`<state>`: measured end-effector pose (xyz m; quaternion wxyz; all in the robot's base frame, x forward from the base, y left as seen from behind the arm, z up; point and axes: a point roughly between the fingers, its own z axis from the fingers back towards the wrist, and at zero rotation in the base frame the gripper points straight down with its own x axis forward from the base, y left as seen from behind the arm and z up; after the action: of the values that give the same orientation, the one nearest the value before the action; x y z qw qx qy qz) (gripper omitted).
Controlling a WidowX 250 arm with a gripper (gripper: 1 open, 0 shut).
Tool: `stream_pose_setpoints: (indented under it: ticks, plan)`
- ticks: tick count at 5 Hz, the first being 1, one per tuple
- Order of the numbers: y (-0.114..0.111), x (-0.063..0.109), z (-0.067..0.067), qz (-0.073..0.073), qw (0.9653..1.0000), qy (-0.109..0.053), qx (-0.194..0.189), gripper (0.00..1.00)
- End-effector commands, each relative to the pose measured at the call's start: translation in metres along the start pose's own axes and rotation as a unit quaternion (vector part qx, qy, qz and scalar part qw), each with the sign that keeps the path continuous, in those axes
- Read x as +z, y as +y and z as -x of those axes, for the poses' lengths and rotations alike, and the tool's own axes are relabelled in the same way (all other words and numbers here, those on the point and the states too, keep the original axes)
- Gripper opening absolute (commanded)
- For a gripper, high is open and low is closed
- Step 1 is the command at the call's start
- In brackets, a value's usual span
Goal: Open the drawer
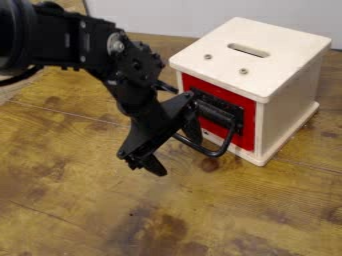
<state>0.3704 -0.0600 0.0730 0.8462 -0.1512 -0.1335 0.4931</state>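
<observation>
A small cream-white box (274, 60) stands at the back right of the wooden table. Its red-fronted drawer (201, 88) faces left and front, and looks level with the box face. A black plate (214, 112) on the drawer carries a large black loop handle (221, 140) that juts out and down toward the table. My black gripper (163, 138) hangs just left of the handle with its jaws open. One finger (185, 108) reaches close to the handle's upper part. The other finger (142, 160) points down near the table. Nothing is held.
The cream box top has a slot (249, 47) and two small screws. The worn wooden table (80, 210) stretches to the front and left. My dark arm (74, 50) comes in from the upper left.
</observation>
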Motion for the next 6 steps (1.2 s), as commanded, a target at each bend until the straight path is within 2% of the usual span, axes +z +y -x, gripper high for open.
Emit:
stream_pose_setpoints:
  ticks: [1, 6]
  plan:
    - [-0.01, 0.01, 0.005, 0.02, 0.9997, -0.011, -0.01, 1.0]
    - [0.001, -0.007, 0.006, 0.004, 0.9997, -0.025, -0.007, 1.0]
